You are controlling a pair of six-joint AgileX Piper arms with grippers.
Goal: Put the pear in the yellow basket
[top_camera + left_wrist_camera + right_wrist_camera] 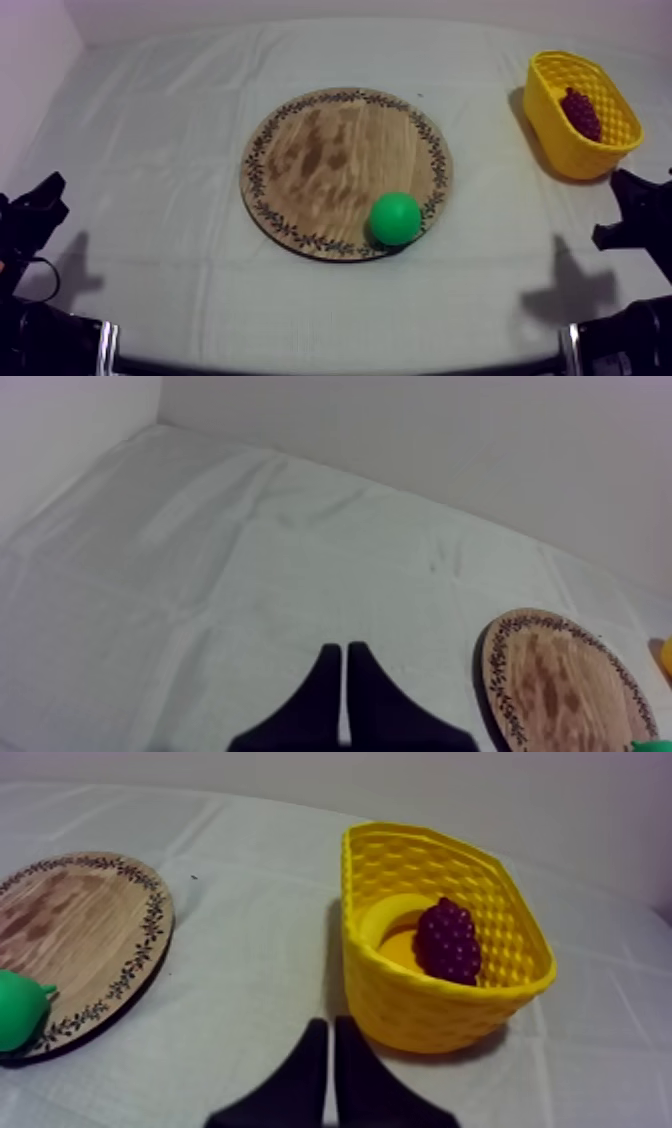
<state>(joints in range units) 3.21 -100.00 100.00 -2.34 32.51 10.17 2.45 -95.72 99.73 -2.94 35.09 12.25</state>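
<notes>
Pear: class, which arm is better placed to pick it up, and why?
Probably the right. The pear lies at the board's right edge, and the basket stands on the right too, just ahead of the right pincer.

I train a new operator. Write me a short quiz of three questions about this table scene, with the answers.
1. True or false: the pear lies on the wooden board, near its rim.
2. What lies in the yellow basket? A) a bunch of grapes B) a spoon C) nothing
3. Fill in: the left gripper and the right gripper are both ____ on nothing.
Key: 1 true; 2 A; 3 shut.
</notes>
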